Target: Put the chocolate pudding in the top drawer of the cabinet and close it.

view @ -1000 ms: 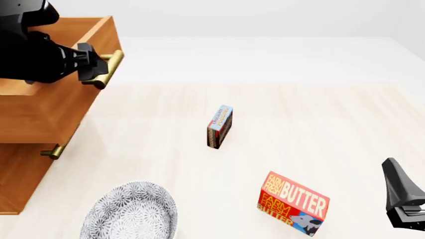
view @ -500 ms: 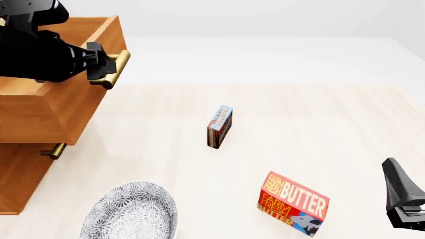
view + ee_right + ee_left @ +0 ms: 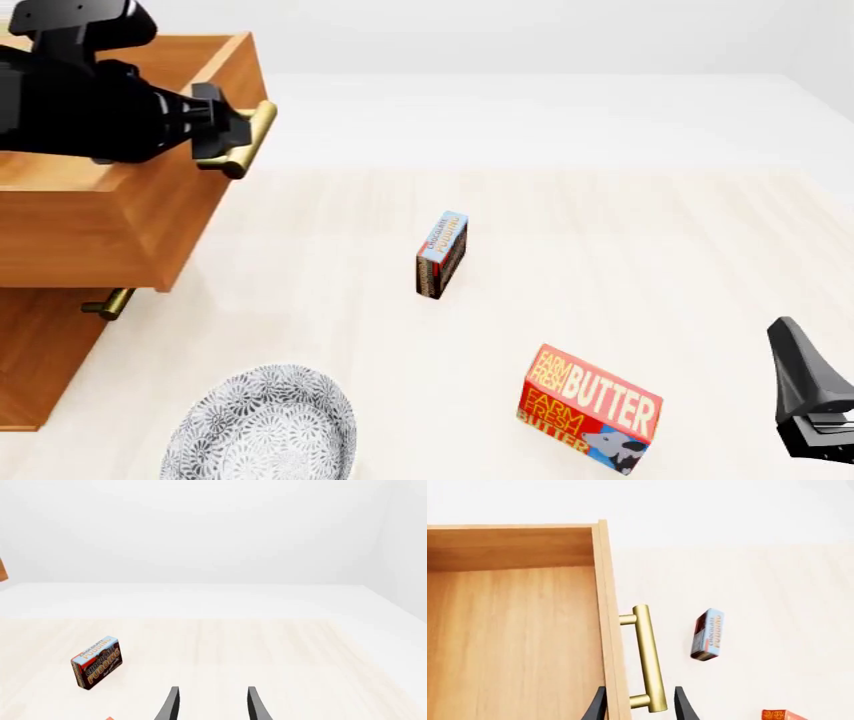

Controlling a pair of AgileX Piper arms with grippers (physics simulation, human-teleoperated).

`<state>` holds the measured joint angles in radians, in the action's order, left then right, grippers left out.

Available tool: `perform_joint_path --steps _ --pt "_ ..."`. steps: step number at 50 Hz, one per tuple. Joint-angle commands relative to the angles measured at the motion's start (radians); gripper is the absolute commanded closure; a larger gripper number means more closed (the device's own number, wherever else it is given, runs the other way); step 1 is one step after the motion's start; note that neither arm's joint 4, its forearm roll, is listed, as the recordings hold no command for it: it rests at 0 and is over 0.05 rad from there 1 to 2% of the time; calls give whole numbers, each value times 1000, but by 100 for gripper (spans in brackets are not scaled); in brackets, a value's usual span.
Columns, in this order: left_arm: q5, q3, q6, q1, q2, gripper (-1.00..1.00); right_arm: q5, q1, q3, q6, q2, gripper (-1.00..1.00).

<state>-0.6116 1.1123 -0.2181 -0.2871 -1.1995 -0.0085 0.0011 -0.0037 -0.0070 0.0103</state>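
The chocolate pudding (image 3: 442, 254) stands on its edge in the middle of the table, a small box with a blue and red top and a brown bottom; both wrist views show it too (image 3: 708, 634) (image 3: 97, 662). At the left, the top drawer (image 3: 94, 225) of the cabinet (image 3: 40, 370) is pulled far out and its inside looks bare. My left gripper (image 3: 224, 125) (image 3: 640, 705) is open and straddles the brass handle (image 3: 649, 660), one finger inside the drawer front and one outside the bar. My right gripper (image 3: 213, 705) is open, low at the right (image 3: 805, 395), holding nothing.
A red butter box (image 3: 589, 408) stands at the front right of the pudding. A patterned grey plate (image 3: 267, 425) lies at the front left. The lower drawer's handle (image 3: 107, 302) shows below the open drawer.
The top drawer has slid further out of the cabinet, toward the middle of the table, with my left gripper moving along at its handle. The right arm and the pudding stayed still.
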Motion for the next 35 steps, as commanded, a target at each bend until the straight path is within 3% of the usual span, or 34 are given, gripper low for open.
perform_joint_path --steps 1,35 --pt "29 -32 22 -23 -69 -100 0 0 0 0 0 -100" --pt "101 -6 12 -100 -121 -100 0 0 0 0 1 -100"
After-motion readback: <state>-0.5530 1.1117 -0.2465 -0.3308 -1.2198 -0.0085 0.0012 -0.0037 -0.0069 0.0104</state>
